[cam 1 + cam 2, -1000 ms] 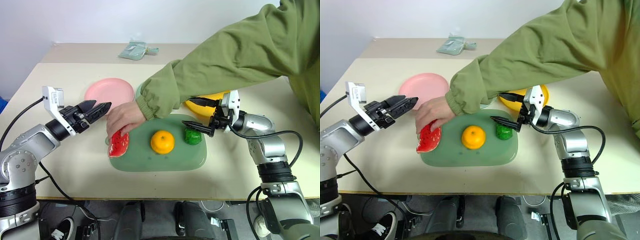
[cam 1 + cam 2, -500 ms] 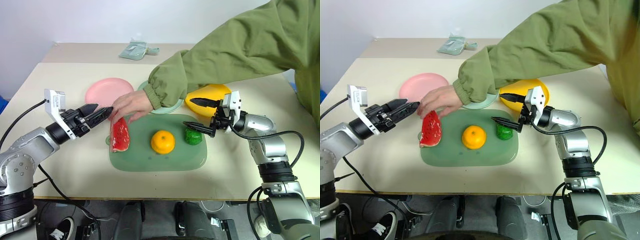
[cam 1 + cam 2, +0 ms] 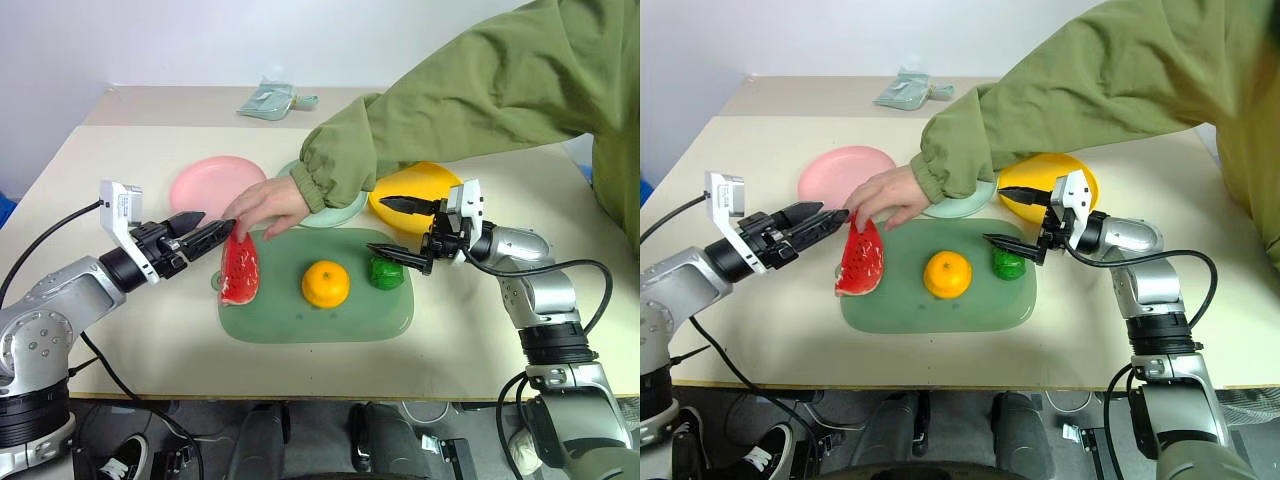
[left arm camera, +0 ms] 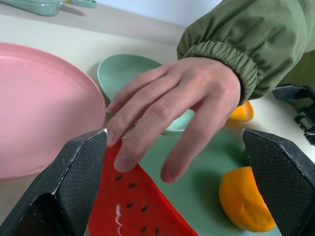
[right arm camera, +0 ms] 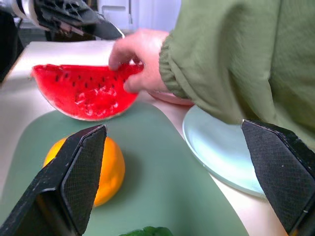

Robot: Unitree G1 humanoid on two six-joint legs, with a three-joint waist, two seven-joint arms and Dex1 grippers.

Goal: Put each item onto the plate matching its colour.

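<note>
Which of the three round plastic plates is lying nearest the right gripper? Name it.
The yellow round plastic plate, directly behind the open right gripper. The pale mint green plate and pink plate lie farther toward the left.

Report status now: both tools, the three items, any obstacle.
Left tool and right tool open, empty. Watermelon, orange, green vegetable on mat, unsorted. Person's hand on watermelon, in the way.

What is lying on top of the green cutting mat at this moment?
On the green cutting mat lie the watermelon wedge, touched by a person's hand, the orange and the dark-green vegetable. How the vegetable's far side rests is hidden behind the right gripper.
</note>
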